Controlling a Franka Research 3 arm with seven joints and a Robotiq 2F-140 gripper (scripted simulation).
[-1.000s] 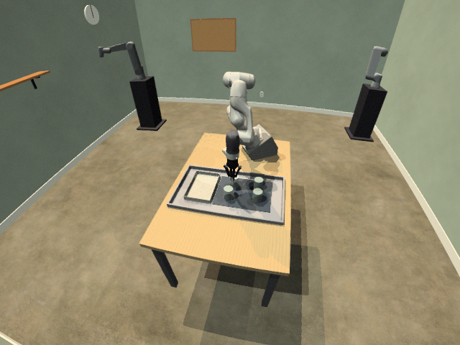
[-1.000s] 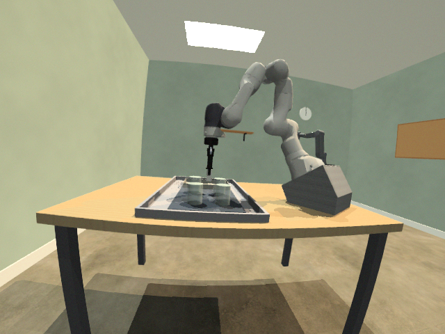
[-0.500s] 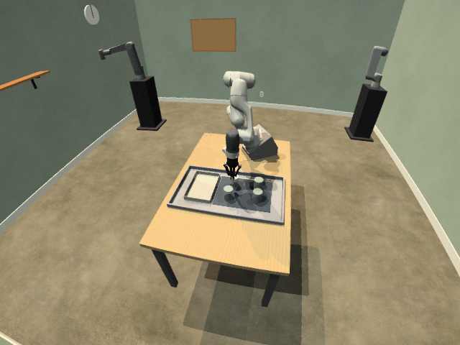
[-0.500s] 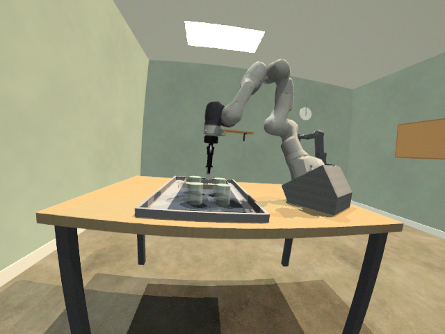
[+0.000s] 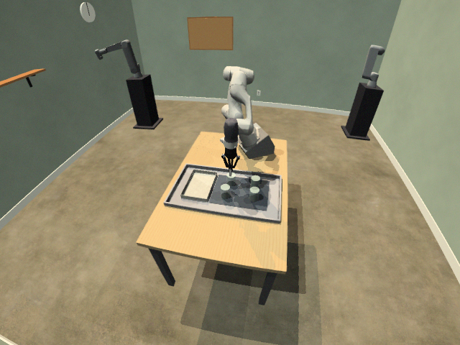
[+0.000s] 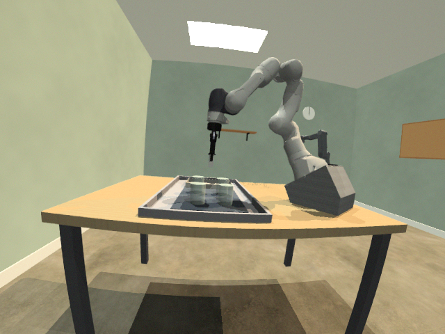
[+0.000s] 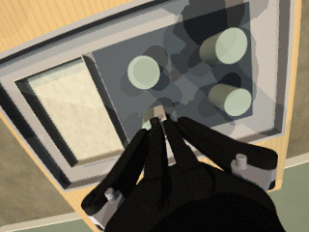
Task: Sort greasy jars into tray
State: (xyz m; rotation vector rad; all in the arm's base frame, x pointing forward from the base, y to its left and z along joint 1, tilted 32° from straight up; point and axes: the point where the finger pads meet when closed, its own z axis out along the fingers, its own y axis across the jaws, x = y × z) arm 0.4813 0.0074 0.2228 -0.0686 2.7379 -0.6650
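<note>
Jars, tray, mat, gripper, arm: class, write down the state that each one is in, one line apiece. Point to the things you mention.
Four jars (image 5: 255, 179) (image 6: 197, 194) (image 7: 144, 72): standing on the mat; grease can't be seen.
Tray (image 5: 185, 186) (image 7: 98, 108): no jar in it.
Drying mat (image 5: 237, 203) (image 6: 179, 204) (image 7: 108, 58): lying flat, bearing all four jars.
Gripper (image 5: 231, 173) (image 6: 211, 163) (image 7: 159, 112): shut, nothing held.
Arm (image 5: 237, 93) (image 6: 263, 73): bent, reaching over the mat.

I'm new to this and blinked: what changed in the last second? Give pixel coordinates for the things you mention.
The tool (image 5: 231, 172) (image 6: 211, 163) (image 7: 159, 112) rose straight up, or nearly so, above the jars (image 5: 254, 190) (image 6: 197, 194) (image 7: 144, 72). Nothing was visibly taken hold of or let go; its fingers are shut with nothing between them. The jars and cream tray (image 5: 200, 185) (image 7: 74, 111) look unmoved.
</note>
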